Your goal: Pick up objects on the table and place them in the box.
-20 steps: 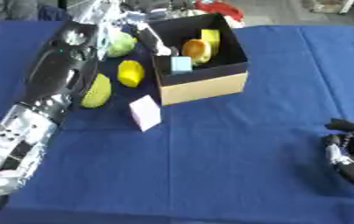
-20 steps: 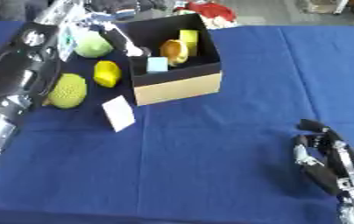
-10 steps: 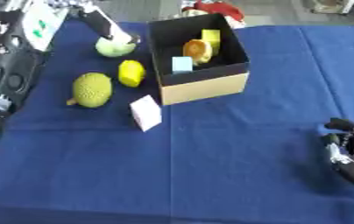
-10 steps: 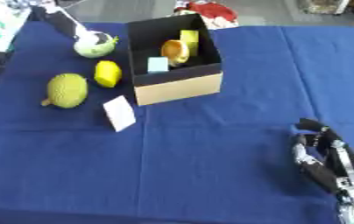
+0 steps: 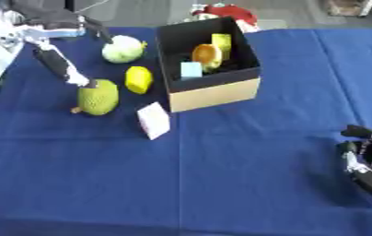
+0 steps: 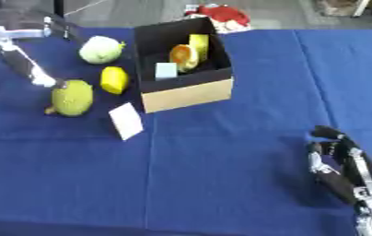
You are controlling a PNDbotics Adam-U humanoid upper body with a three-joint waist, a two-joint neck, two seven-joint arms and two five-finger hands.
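Nearest the viewer, at the lower right corner, the robot's right hand (image 6: 344,168) rested idle on the blue-covered bench (image 5: 221,175), its fingers relaxed and holding nothing. Further in, left of centre, a small white card-like block (image 5: 154,120) stood on the cloth, just in front of the box's near left corner. Beyond it to the left lay a bumpy green fruit (image 5: 98,96). The left hand (image 5: 56,60) reached in from the upper left with fingers straight, one fingertip hovering above that green fruit; it grasped nothing. A yellow lemon-like fruit (image 5: 138,79) sat between the green fruit and the box. The open box (image 5: 213,94), black inside with a tan front wall, held a pale blue cube (image 5: 191,70), an orange piece (image 5: 207,54) and a yellow item (image 5: 221,42). A pale green round fruit (image 5: 123,49) lay left of the box's far end. A red object (image 5: 225,11) sat behind the box.
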